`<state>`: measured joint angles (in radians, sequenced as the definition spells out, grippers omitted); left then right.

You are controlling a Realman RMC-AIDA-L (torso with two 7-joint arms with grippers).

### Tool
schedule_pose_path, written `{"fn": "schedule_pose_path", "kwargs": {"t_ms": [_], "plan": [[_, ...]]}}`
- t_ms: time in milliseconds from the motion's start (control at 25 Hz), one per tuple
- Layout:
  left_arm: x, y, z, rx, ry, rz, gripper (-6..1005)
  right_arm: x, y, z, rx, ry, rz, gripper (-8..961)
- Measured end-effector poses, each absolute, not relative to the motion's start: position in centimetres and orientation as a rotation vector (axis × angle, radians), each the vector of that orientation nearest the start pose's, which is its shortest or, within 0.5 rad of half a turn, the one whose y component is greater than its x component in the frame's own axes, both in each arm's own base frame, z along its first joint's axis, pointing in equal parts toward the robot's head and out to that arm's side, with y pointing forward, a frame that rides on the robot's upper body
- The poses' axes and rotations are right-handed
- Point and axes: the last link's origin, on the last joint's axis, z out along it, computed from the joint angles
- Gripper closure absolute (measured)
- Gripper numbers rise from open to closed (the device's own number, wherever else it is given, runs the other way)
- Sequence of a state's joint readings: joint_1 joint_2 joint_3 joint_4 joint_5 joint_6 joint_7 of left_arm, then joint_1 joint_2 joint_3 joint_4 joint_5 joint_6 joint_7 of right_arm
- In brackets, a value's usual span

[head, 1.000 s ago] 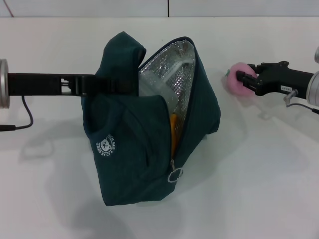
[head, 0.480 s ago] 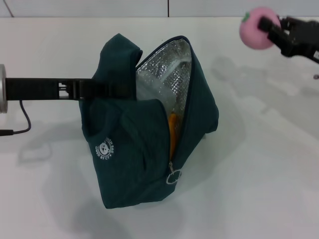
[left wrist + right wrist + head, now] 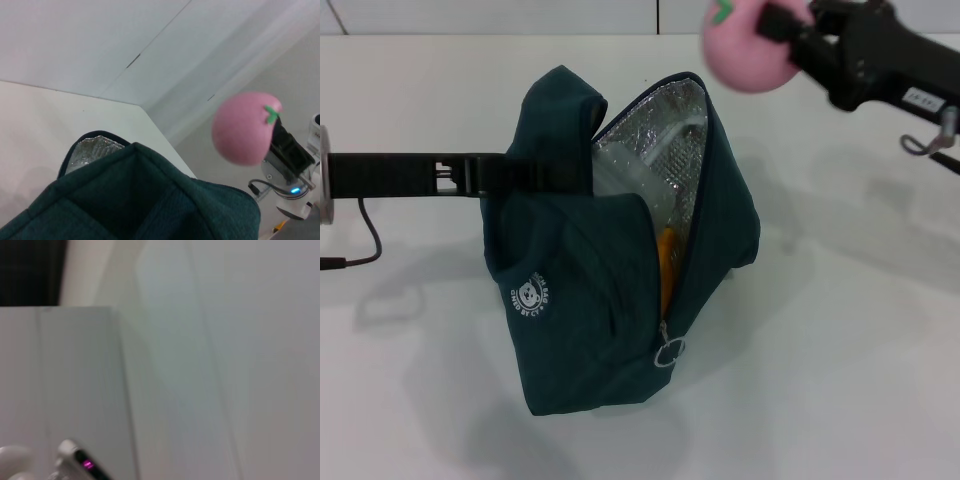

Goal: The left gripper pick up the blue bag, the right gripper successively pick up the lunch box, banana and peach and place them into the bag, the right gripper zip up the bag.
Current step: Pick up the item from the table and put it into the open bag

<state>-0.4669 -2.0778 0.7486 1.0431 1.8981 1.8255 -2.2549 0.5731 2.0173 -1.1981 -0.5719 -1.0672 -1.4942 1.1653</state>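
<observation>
Sitting low on the white bench (image 3: 840, 340), nearest the robot, is the bottom of the blue bag (image 3: 610, 300), with its ring zip pull (image 3: 669, 352) hanging at about 5 o'clock on the bag. A small white logo (image 3: 531, 297) shows on the side at 8 o'clock.

Going up, the bag's mouth is wide open and its shiny silver lining shows. A bit of the yellow-orange banana (image 3: 666, 262) peeks out inside the opening. Above it, a pale clear shape looks like the lunch box (image 3: 655, 160), so both seem to be in the bag already.

At 9 o'clock the left gripper (image 3: 555, 175) comes in from the side. Its jaws are closed on the bag's top fabric and hold the mouth up.

Farther off, at about 1 o'clock from the bag, the right gripper (image 3: 790, 28) is up in the air. Its jaws are squeezed on the pink peach (image 3: 750, 45), which hangs well above the bench and a little past the bag's mouth. The left wrist view also shows the peach (image 3: 243, 128) up high beside the bag's edge.

So the step now looks like putting in the last fruit. Next, the right arm should bring the peach toward 7 o'clock, over the open mouth, go down, and let go. Then only zipping is left.
</observation>
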Motion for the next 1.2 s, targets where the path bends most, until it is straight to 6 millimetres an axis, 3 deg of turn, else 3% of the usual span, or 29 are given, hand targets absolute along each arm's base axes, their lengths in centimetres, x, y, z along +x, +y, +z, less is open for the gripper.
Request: {"fn": "schedule_pose_path", "kwargs": {"t_ms": [200,720,1200], "plan": [[-21.7,31.5,5.9,-2.691,-1.397,-0.857,955,16.2,35.9,0.4,-2.548,0.231,1.325,846],[-21.5,31.7,5.9,-2.694,-1.388,-0.863,955,15.8,35.4,-2.0,-2.666,0.281,1.260,916],[-21.7,31.5,5.8,-2.689,-1.395,-0.865,954,15.3,35.2,-2.9,-2.721,0.310,1.242,882]]}}
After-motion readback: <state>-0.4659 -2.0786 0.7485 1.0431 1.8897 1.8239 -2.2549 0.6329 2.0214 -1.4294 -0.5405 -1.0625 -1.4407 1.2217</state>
